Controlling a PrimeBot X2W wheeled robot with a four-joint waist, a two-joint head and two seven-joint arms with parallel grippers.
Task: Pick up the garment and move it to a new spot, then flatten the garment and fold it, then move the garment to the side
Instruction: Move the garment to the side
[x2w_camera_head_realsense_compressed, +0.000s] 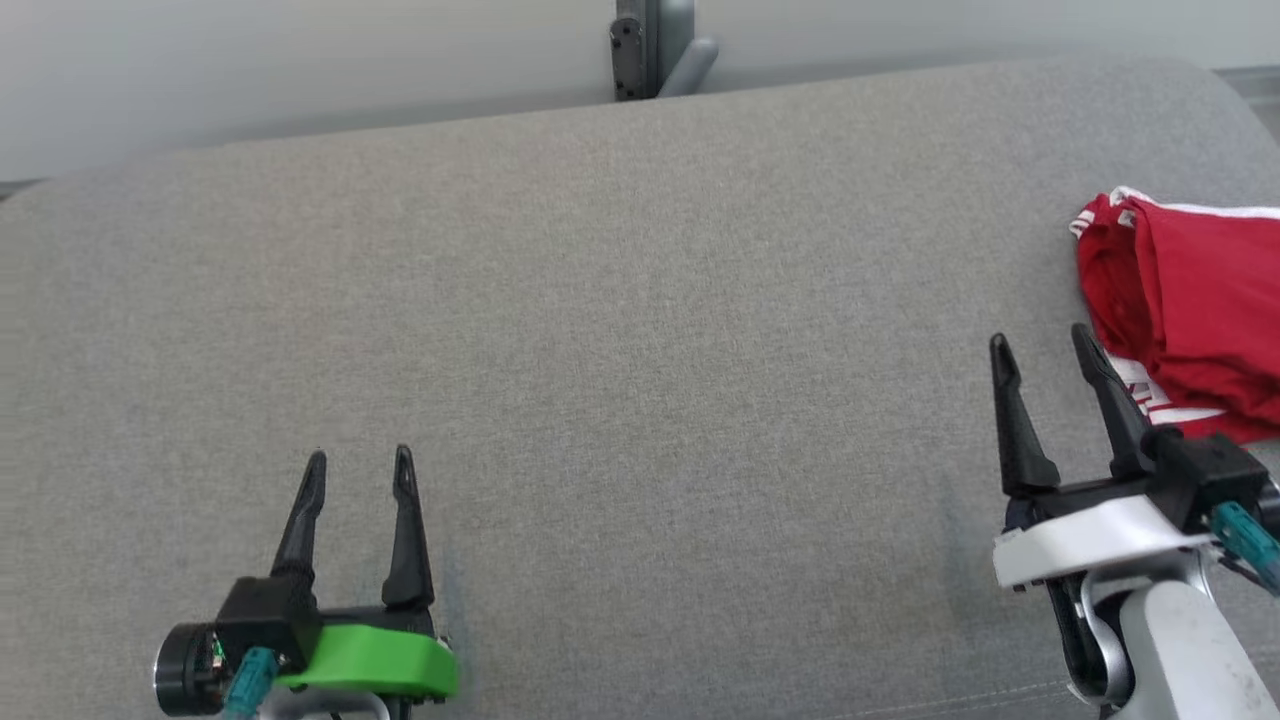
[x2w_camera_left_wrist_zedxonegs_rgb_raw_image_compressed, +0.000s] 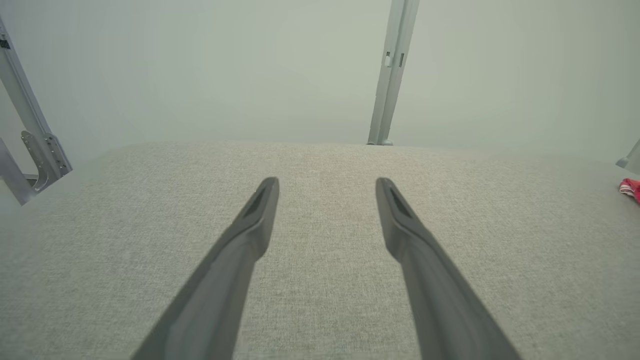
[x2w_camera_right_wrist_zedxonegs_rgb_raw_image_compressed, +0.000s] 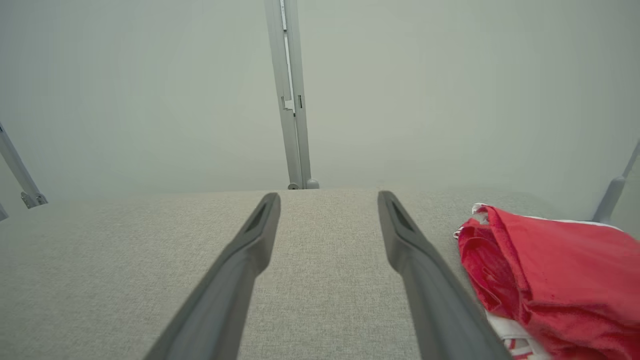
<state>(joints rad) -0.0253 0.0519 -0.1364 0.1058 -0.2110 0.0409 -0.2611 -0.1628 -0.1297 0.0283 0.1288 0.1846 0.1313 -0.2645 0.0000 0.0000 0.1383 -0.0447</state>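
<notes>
A grey fabric-covered bench (x2w_camera_head_realsense_compressed: 640, 300) stretches across the head view, with a pale wall and a metal post (x2w_camera_head_realsense_compressed: 645, 45) behind its far edge. A red garment (x2w_camera_head_realsense_compressed: 1190, 300) with white trim lies at the bench's far right side, partly cut off by the edge of the head view. It looks gathered into a compact, layered bundle rather than spread out.

The left gripper (x2w_camera_head_realsense_compressed: 360, 455) hovers low at the near left, its jaws parted and empty, well apart from the garment. The right gripper (x2w_camera_head_realsense_compressed: 1040, 337) sits at the near right, its jaws also parted and holding nothing. Its right finger is just beside the garment's near edge, and contact cannot be judged.

The task seems close to done: the garment appears folded and set aside on the right, and neither gripper holds it. The fold looks loose and uneven at the left end — some tidying may be left.

The middle and left of the bench are bare, giving both arms wide room. The garment lies near the bench's right side, so a further push that way could send it over the rim.
</notes>
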